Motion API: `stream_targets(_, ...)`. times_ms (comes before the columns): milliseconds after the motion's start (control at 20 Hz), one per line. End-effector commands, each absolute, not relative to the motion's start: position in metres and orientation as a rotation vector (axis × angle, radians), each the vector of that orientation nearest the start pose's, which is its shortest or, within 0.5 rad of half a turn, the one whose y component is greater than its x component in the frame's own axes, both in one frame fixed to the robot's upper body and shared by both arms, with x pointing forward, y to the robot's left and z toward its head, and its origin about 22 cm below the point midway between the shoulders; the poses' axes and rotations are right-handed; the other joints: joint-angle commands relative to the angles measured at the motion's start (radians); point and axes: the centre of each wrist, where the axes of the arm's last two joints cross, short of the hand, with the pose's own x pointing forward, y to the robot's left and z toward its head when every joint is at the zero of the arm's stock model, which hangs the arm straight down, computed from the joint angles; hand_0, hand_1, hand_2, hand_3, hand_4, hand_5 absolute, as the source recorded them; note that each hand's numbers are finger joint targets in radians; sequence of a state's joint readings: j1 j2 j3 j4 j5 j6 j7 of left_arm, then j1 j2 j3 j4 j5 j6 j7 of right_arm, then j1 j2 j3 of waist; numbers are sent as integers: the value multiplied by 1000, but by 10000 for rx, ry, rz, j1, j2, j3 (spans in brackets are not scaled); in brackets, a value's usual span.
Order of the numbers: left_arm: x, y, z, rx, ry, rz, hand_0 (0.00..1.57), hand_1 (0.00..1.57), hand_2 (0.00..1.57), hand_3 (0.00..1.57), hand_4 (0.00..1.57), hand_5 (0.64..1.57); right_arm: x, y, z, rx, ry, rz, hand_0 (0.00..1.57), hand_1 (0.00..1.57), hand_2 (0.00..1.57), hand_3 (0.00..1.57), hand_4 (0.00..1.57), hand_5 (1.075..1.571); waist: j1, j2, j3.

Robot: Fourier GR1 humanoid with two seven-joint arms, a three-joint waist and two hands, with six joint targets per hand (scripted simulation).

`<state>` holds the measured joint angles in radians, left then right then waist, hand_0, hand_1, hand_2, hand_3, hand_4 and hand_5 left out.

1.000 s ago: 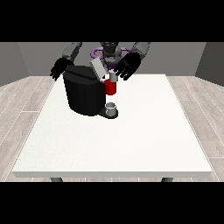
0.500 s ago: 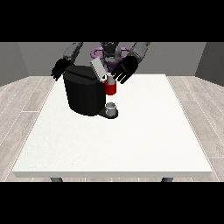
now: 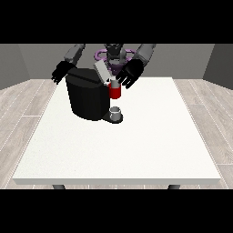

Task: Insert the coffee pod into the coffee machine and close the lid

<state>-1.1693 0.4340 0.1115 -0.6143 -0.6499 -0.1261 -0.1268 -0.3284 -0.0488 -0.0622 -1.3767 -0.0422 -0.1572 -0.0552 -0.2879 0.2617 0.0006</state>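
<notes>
A black coffee machine [image 3: 86, 98] stands on the white table [image 3: 118, 141], left of its middle. Its grey lid [image 3: 102, 71] is tilted up and open at the machine's top right. A red section [image 3: 115, 92] shows at the machine's front, above a small grey cup [image 3: 116, 112] on the drip base. The hand at the view's right [image 3: 129, 73] hovers just right of the lid and above the red section, fingers spread. The hand at the view's left [image 3: 62, 72] hangs beside the machine's upper left corner, fingers relaxed. I cannot make out a separate coffee pod.
The robot's torso [image 3: 113, 57] stands behind the table's far edge. The table's near half and right side hold nothing but bare white surface. Grey wooden floor surrounds the table.
The hand at the view's right has shifted slightly down and away from the open lid. The other hand and the machine stay as they were.
</notes>
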Motion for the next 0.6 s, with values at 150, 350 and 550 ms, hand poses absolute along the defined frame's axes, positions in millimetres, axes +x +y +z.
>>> stream_targets(150,465,255,246,7035,-16859,-8804,1221,1221,1265,1171,485,1571,323,-208,45,-704,-17518,-660,0,0,0,0,418,1571,-50,254,-4)
stream_targets(350,461,258,214,6629,-16822,-9354,1211,1211,1239,1123,460,1571,309,-239,13,-905,-17074,-1119,0,0,0,0,380,1571,256,86,-2)
stream_targets(550,464,244,222,6778,-16390,-9588,1152,1152,1178,1020,450,1571,314,-231,20,-897,-17181,-996,0,0,0,0,438,1571,219,-261,0)
